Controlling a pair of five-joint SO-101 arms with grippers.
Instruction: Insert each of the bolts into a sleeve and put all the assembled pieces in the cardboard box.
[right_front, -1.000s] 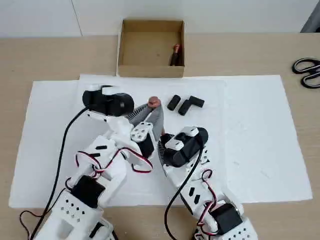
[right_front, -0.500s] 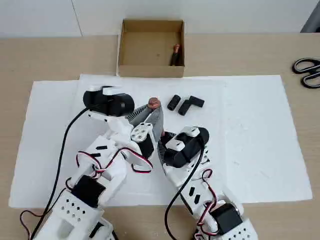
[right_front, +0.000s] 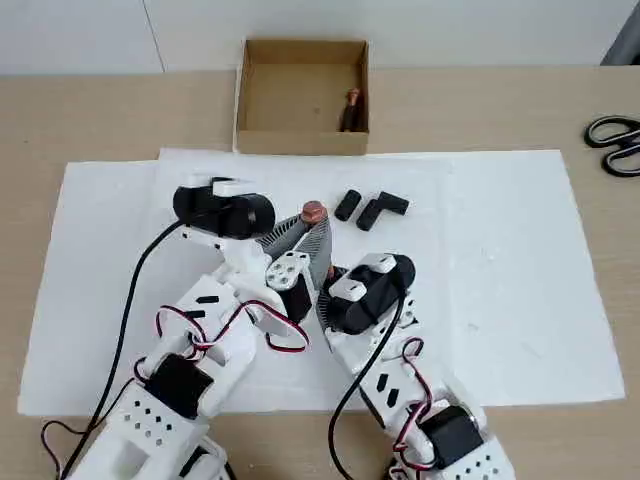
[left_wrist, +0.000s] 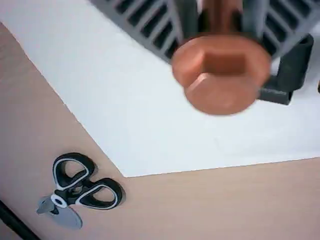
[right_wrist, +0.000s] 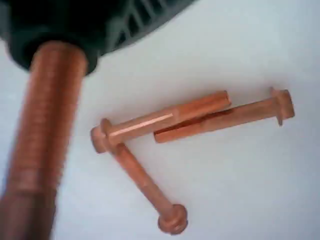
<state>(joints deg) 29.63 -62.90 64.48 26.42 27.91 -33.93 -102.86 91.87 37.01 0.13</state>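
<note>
The left gripper (right_front: 313, 221) holds a bolt (left_wrist: 220, 75) in its jaws; gripped near the head, it may tilt and miss a sleeve (right_front: 347, 205).

I count one copper-coloured metal bolt (left_wrist: 220, 75) pinched in my left gripper (right_front: 312, 225), and three more (right_wrist: 160, 120) lying loose. Three short black plastic sleeves (right_front: 347, 205) lie loose too. One assembled bolt-in-sleeve piece (right_front: 350, 110) sits in the single brown cardboard box (right_front: 240, 95). One pair of black-handled scissors (right_front: 615, 143), two overlapping white paper sheets (right_front: 520, 260).
</note>
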